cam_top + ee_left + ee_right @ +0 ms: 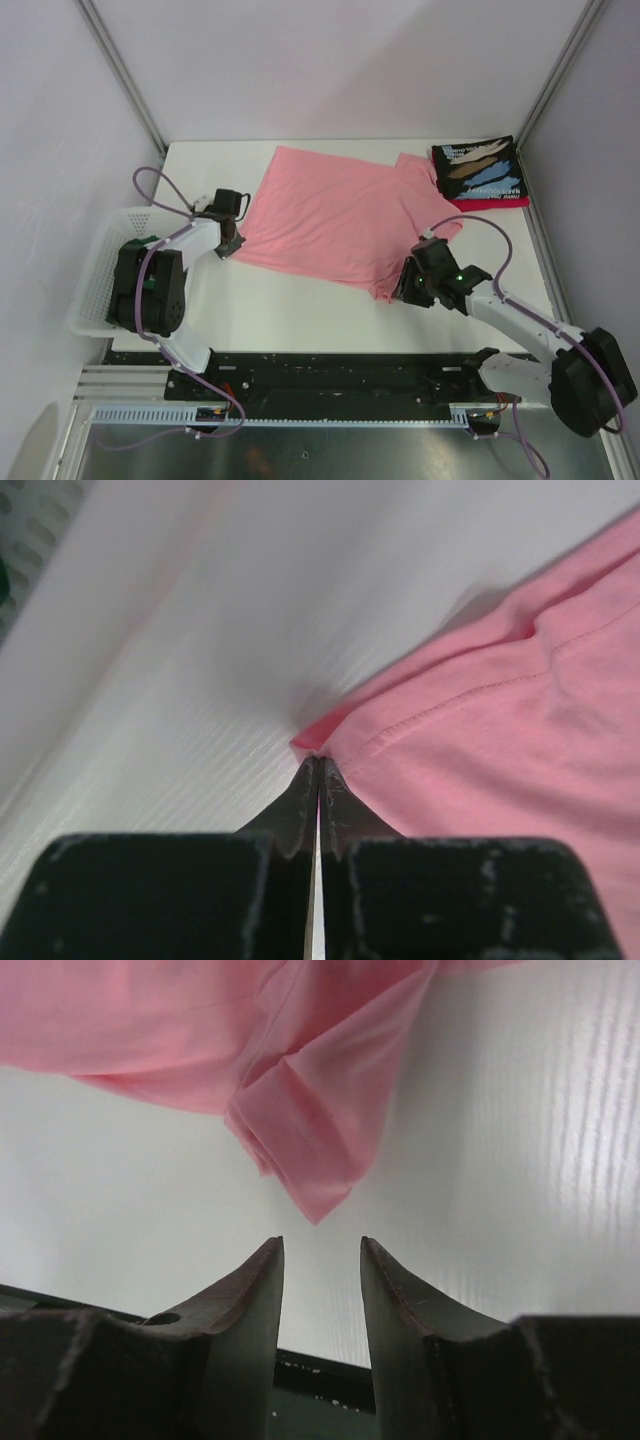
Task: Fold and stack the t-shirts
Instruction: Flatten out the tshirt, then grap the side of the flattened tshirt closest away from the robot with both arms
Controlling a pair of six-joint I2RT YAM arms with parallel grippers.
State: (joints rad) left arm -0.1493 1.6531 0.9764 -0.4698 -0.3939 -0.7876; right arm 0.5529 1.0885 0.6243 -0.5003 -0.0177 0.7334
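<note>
At the bottom centre of the left wrist view, the left gripper (318,770) has its jaws pressed together on the very tip of a hem corner of the pink t-shirt (500,750). The bite looks shallow (barely a sliver of cloth seems to sit between the tips), so a quick lift or a sideways pull could let the corner slide free and drop.

Low in the right wrist view, the right gripper (320,1250) has its jaws apart with nothing between them. One of the shirt's sleeves lies just ahead of them as a crumpled, doubled-over point. Closing there may catch only one layer, or a bunched wad, and either would probably give a crooked fold line.

Seen from above, the shirt lies spread and slightly askew across the middle of the table (300,310), with its lower edge running from the left arm's tips toward the lower right. If one arm rises before the other has a hold, the cloth would likely twist or drag instead of folding over.

The other sleeve reaches toward the upper right, just beside the folded black printed t-shirt (480,170) resting on the red t-shirt (495,204). A long sweep in that direction risks nudging the stack. The white basket (95,270) at the left edge sits close to the left arm, which could brush it on a wide swing.
</note>
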